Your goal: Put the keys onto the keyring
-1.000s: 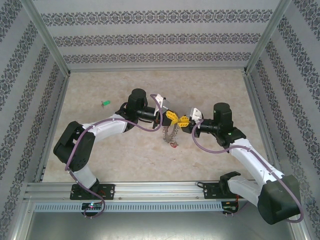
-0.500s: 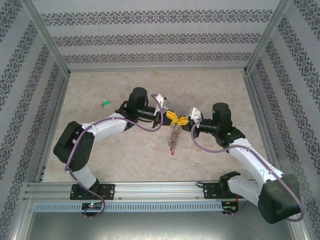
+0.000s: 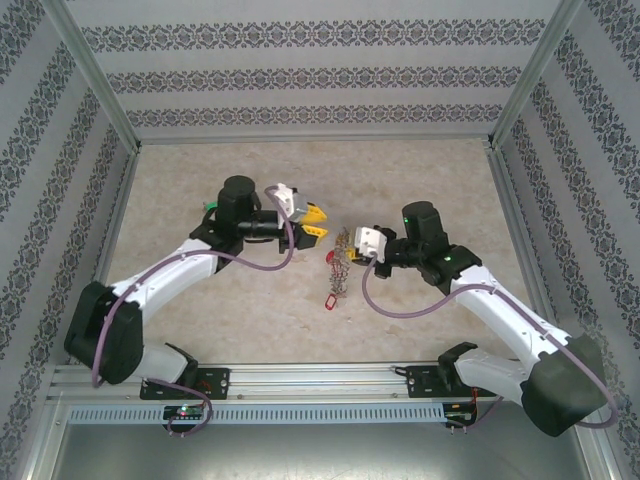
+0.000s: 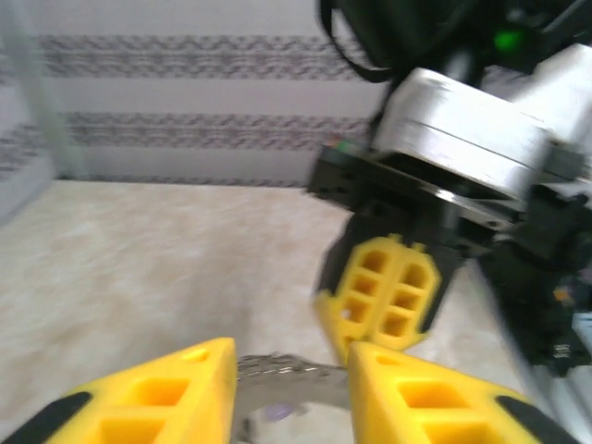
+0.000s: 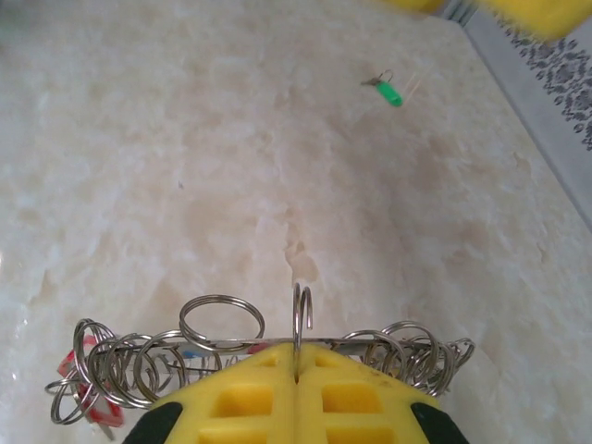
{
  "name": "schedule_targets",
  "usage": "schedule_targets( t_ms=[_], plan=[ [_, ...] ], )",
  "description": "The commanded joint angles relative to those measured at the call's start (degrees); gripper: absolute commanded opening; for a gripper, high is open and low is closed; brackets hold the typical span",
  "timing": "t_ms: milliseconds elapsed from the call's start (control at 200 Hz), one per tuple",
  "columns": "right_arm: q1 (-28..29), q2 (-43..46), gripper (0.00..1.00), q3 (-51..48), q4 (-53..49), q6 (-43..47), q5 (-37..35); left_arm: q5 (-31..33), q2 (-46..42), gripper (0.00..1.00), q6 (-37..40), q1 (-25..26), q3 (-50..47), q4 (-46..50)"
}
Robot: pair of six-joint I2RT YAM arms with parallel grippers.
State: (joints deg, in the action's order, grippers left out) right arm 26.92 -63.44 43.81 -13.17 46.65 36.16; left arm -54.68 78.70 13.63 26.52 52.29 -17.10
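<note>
Here right gripper [image 5: 296,375] pinches the keyring [image 5: 222,344] (left gripper [image 3: 317,222] parted).

The worktop [image 3: 250,320] is a pale beige, marble-like surface with faint mottled veins, evenly lit so that shadows on it are soft. It is closed in by a back wall [image 3: 310,75], a left wall [image 3: 50,150] and a right wall [image 3: 590,170], all papered in light grey with horizontal bands of dark, lace-like ornament. Slanting aluminium posts [image 3: 97,85] stand at the two far corners, and along the near edge runs a slotted aluminium rail [image 3: 320,378] with a perforated strip [image 3: 330,412] just below it and a plain grey panel [image 3: 300,455] beneath that.
</note>
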Motion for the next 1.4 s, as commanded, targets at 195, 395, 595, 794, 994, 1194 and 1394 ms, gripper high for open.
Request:
schedule_targets(
  t_ms=[195, 395, 595, 794, 994, 1194, 1394],
  plan=[
    [9.8, -0.1, 0.00, 2.7, 2.0, 14.4, -14.4, 41.4, -6.2, 1.00, -16.9, -5.8, 4.3, 21.2],
    [10.4, 1.3, 0.00, 1.5, 5.7, 18.0, -12.3, 61.4, -1.5, 1.00, -33.3, -11.4, 13.2, 43.9],
    [10.1, -1.4, 0.00, 3.6, 5.1, 19.0, -9.4, 61.0, 3.5, 1.00, -40.6, -16.4, 15.4, 52.2],
    [9.8, -3.0, 0.00, 4.8, 5.5, 18.2, -6.0, 56.5, 13.2, 1.00, -41.8, -20.7, 22.0, 59.7],
    [7.0, -4.6, 0.00, 7.2, 4.3, 13.8, -3.3, 52.3, 24.5, 1.00, -46.0, -26.0, 30.3, 61.8],
    [4.5, -4.8, 0.00, 5.9, 6.1, 8.9, -2.5, 57.2, 35.5, 0.98, -44.8, -26.6, 41.8, 65.6],
    [3.8, -2.0, 0.00, 3.1, 7.6, 6.3, -5.4, 60.7, 43.7, 0.95, -44.8, -26.6, 49.3, 64.6]
  ],
)
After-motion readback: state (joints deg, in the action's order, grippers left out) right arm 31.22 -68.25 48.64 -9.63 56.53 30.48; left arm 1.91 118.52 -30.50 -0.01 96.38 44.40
